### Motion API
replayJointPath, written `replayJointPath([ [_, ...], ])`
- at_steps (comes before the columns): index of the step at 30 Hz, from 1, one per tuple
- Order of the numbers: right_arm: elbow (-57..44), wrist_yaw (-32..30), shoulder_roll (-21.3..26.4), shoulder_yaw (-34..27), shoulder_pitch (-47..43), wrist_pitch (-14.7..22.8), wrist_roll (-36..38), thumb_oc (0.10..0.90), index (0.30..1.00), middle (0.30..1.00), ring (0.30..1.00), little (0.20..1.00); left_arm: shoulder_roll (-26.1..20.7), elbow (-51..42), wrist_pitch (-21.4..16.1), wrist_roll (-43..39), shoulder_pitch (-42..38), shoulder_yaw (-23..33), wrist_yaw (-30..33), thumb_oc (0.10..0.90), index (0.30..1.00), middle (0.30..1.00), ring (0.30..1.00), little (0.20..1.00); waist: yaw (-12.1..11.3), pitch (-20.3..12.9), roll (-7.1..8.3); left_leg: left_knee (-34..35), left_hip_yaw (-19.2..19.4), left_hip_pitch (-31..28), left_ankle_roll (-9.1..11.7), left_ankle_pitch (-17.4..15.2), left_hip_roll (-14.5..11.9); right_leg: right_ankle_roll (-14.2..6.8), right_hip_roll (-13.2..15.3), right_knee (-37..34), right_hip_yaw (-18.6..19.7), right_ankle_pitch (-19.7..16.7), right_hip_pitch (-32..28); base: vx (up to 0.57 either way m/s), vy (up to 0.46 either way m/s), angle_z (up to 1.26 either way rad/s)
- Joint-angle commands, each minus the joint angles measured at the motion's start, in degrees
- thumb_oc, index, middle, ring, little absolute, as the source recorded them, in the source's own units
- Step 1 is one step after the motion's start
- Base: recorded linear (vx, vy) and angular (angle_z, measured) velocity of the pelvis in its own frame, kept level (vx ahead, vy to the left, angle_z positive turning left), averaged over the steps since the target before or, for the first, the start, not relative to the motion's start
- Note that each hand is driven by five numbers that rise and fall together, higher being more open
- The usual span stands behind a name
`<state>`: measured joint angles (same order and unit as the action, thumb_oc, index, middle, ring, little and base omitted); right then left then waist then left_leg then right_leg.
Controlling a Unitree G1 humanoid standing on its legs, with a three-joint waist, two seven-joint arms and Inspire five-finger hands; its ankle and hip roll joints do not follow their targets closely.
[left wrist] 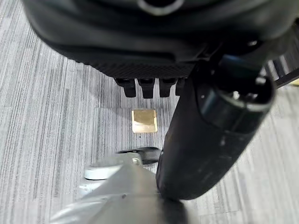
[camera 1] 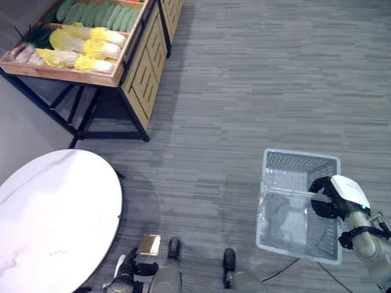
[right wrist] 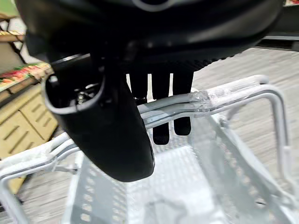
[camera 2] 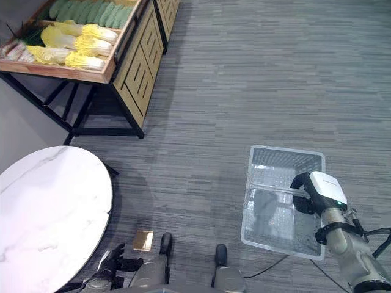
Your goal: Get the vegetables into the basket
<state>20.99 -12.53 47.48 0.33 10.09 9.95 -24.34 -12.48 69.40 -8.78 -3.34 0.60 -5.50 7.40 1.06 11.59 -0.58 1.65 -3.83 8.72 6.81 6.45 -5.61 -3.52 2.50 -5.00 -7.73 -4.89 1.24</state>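
A clear plastic basket hangs low over the carpet at the right with nothing in it. My right hand is shut on the basket's handle, fingers curled over the bar and thumb under it. The vegetables lie far off at the upper left, on a wooden shelf tray: yellow cabbages, green gourds and pale roots. Down by my side at the lower left hangs my left hand, fingers relaxed and open, holding nothing.
A round white marble table stands at the lower left. A wooden cabinet with black metal legs carries the tray. A brass floor plate is set in the grey carpet beside the table.
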Motion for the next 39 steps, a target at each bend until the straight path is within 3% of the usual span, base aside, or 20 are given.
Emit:
replayJointPath([
  [1, -2.5, -4.0, 3.1, -2.7, -5.2, 1.7, 2.5, 0.400, 0.300, 0.300, 0.300, 0.300, -2.4, 1.5, -0.5, 0.9, -0.3, -2.1, 0.6, 0.900, 1.000, 1.000, 1.000, 1.000, -0.9, -2.8, 2.68, -0.6, 2.8, -1.6, -1.7, -2.0, 0.9, -4.4, 3.7, 3.3, 4.5, 3.9, 0.3, 0.11, 0.267, -0.48],
  [12, 16.3, -4.4, -6.2, 2.9, -8.8, 0.3, 7.5, 0.400, 0.300, 0.300, 0.300, 0.300, -2.9, 3.8, -0.3, 2.0, -0.6, -1.8, 2.1, 0.900, 1.000, 1.000, 1.000, 1.000, -1.7, -3.6, 3.98, 1.2, 5.0, -4.2, -3.7, -3.3, 2.3, -6.2, 5.6, 2.4, 5.5, 2.5, 0.4, 0.05, 0.098, -0.10],
  [20, 22.6, -5.0, -10.0, 2.9, -10.1, -0.8, 9.3, 0.400, 0.300, 0.300, 0.300, 0.300, -2.8, 5.0, 0.1, 2.9, -0.7, -1.4, 2.7, 0.900, 1.000, 1.000, 1.000, 1.000, -1.7, -2.7, 4.84, -0.8, 6.8, -3.6, -5.3, -5.6, 3.7, -8.1, 7.5, 4.5, 6.3, 1.1, 2.2, 0.02, 0.120, -0.09],
  [25, 26.9, -5.8, -11.3, 2.1, -11.0, -1.0, 11.0, 0.400, 0.300, 0.300, 0.300, 0.300, -4.1, 5.3, 0.1, 3.8, -1.6, -1.3, 3.3, 0.900, 1.000, 1.000, 1.000, 1.000, -1.3, -1.5, 4.87, -2.7, 7.3, -3.3, -6.9, -7.2, 5.1, -9.4, 8.5, 11.3, 7.6, -0.8, 5.2, 0.00, 0.164, -0.09],
  [28, 30.9, -6.0, -11.9, 2.6, -12.0, -1.2, 11.9, 0.400, 0.300, 0.300, 0.300, 0.300, -5.8, 3.9, -0.1, 3.8, -3.0, -1.9, 3.9, 0.900, 1.000, 1.000, 1.000, 1.000, -1.0, 0.0, 4.04, -3.6, 7.3, -4.5, -7.7, -8.6, 5.4, -9.0, 7.9, 19.5, 7.4, -1.9, 9.0, 0.03, 0.139, -0.18],
  [31, 30.6, -5.9, -12.0, 2.6, -11.9, -1.4, 11.9, 0.400, 0.300, 0.300, 0.300, 0.300, -6.3, 3.1, -0.2, 3.1, -3.7, -1.9, 3.9, 0.900, 1.000, 1.000, 1.000, 1.000, -0.3, 0.5, 3.68, -4.0, 7.2, -5.8, -7.7, -9.5, 5.6, -8.4, 7.2, 19.8, 7.0, -2.2, 11.1, 0.14, 0.071, -0.06],
  [32, 30.7, -6.0, -11.8, 2.3, -11.8, -1.3, 12.4, 0.400, 0.300, 0.300, 0.300, 0.300, -6.8, 2.1, -0.4, 1.9, -4.8, -1.6, 4.0, 0.900, 1.000, 1.000, 1.000, 1.000, 0.6, 1.3, 3.60, -4.5, 6.6, -7.1, -7.6, -10.8, 6.0, -7.8, 5.9, 16.7, 6.7, -1.7, 13.7, 0.20, -0.016, 0.07],
  [34, 31.8, -6.2, -11.7, 2.4, -11.9, -1.4, 12.7, 0.400, 0.300, 0.300, 0.300, 0.300, -6.9, 1.9, -0.6, 1.6, -5.5, -1.9, 4.0, 0.900, 1.000, 1.000, 1.000, 1.000, 1.4, 1.6, 3.95, -4.6, 5.8, -8.9, -7.5, -12.1, 6.7, -7.9, 6.0, 12.6, 6.3, -2.9, 15.6, 0.25, -0.039, 0.03],
  [39, 31.0, -5.9, -12.6, 1.8, -9.2, -1.4, 12.6, 0.400, 0.300, 0.300, 0.300, 0.300, -5.9, 1.6, -0.6, 1.1, -4.7, -1.5, 3.7, 0.900, 1.000, 1.000, 1.000, 1.000, 2.7, 0.4, 4.01, -5.4, 2.7, -13.0, -6.3, -14.6, 6.6, -7.8, 5.6, 8.0, 6.1, -5.1, 15.5, 0.26, -0.114, 0.24],
])
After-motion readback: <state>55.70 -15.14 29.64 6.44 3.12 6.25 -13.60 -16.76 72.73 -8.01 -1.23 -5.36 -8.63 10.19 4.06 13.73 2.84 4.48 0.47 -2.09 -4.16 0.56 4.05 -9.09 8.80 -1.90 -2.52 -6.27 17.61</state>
